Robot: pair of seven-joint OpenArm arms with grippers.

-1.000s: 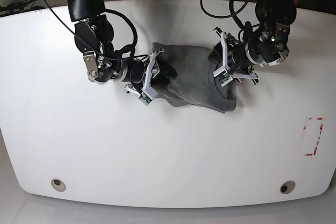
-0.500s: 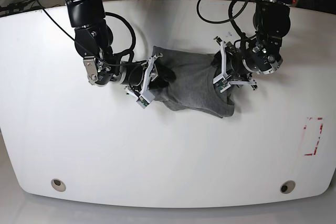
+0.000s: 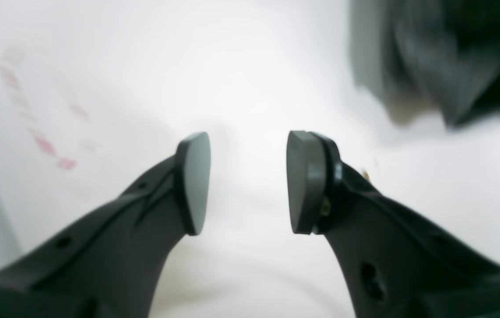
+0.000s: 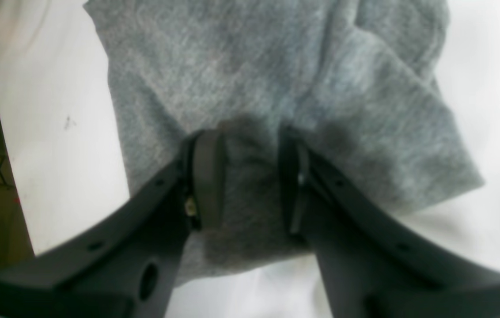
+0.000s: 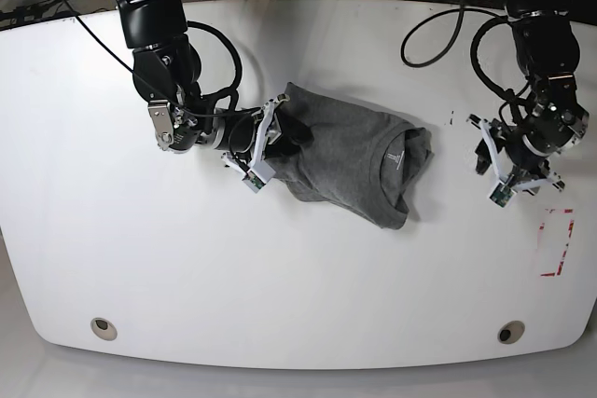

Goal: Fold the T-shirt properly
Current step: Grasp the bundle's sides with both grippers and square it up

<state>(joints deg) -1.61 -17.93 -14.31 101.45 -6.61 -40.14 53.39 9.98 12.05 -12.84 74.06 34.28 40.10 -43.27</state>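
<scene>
Shirt (image 5: 345, 160) lies bunched mid-table (image 5: 280, 286), collar and label facing up at the end toward the left gripper, loosely doubled, not flat. Right gripper (image 4: 248, 176) is over the grey cloth, jaws parted, at the shirt's opposite edge; in its wrist view fabric lies beyond the empty gap between the pads (image 4: 208, 176) and spreads out ahead of the jaws. Left gripper (image 3: 248, 181) sits well apart from the shirt, near the red tape mark (image 5: 557, 241); jaws parted, nothing between them, only bare table below. In that wrist view the shirt is a blurred dark shape far off to the upper right of the fingers.

Handling, as judged: soft light cotton, limp, no stiffness, so it will drape and drag rather than keep shape. A single pinch pulls wrinkles toward it. Not fragile; the smooth table should let it slide. Best holds look like hem corners, shoulder seams or sleeve edges, gripping through both layers. Ribbed collar is thicker, an easier bite for the free left gripper, which would need to come back across to it.
</scene>
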